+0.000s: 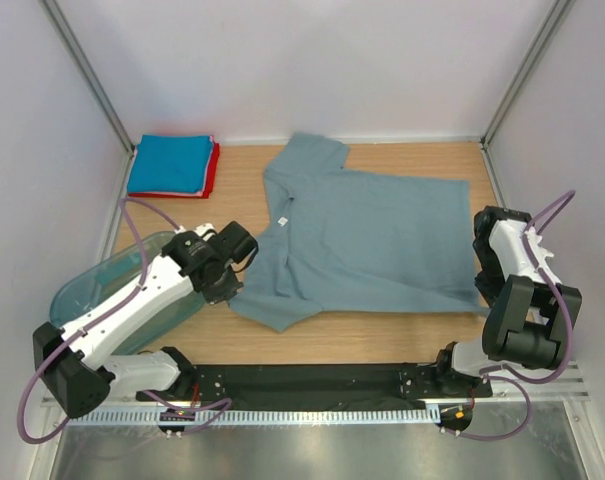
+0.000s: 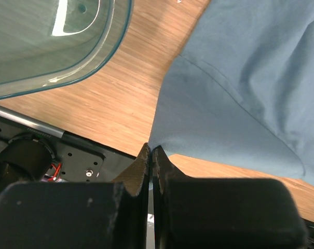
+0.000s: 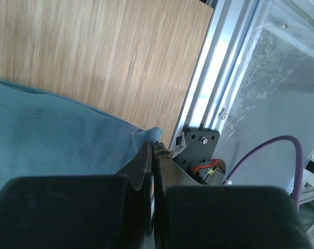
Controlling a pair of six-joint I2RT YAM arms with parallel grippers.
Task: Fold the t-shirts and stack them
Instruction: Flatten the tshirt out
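A dusty grey-blue t-shirt [image 1: 372, 240] lies spread flat across the wooden table, its small white neck label [image 1: 281, 221] on the left side. My left gripper [image 1: 233, 289] is shut on the corner of its near-left sleeve; in the left wrist view the cloth [image 2: 240, 88] runs straight into the closed tips [image 2: 151, 149]. My right gripper [image 1: 483, 294] is shut on the near-right hem corner, and a small fold of cloth [image 3: 53, 135] bunches at its tips [image 3: 155, 146]. A bright blue t-shirt [image 1: 172, 162] lies folded square on a red one [image 1: 213, 172] at the back left.
A translucent teal plastic tub [image 1: 117, 290] lies at the near left under my left arm, its rim [image 2: 102, 62] close to the sleeve. A black base plate [image 1: 312, 382] runs along the near edge. Enclosure walls and a metal post [image 3: 208, 78] bound the right side.
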